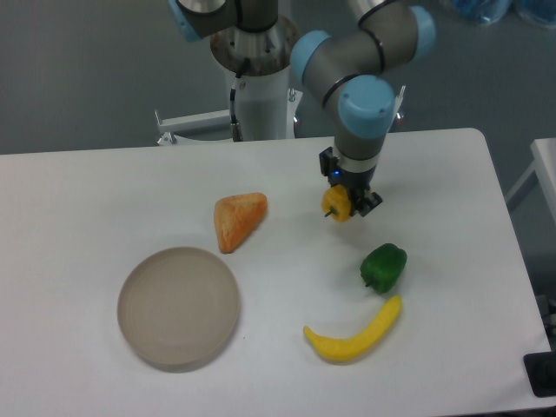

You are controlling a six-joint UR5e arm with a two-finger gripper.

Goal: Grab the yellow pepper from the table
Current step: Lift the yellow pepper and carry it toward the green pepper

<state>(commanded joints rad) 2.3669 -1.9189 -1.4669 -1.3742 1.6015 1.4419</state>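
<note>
The yellow pepper [337, 205] is small and yellow, with a short dark stem pointing left. It sits between the fingers of my gripper [347, 201], which points straight down over the white table [104, 191] right of centre. The jaws are closed on the pepper. I cannot tell whether the pepper rests on the tabletop or hangs just above it. The gripper body hides the pepper's top and right side.
An orange wedge-shaped piece [238, 220] lies left of the gripper. A green pepper [384, 267] and a long curved yellow banana-shaped item [354, 334] lie in front of it. A round grey-brown plate [179, 306] sits at the front left.
</note>
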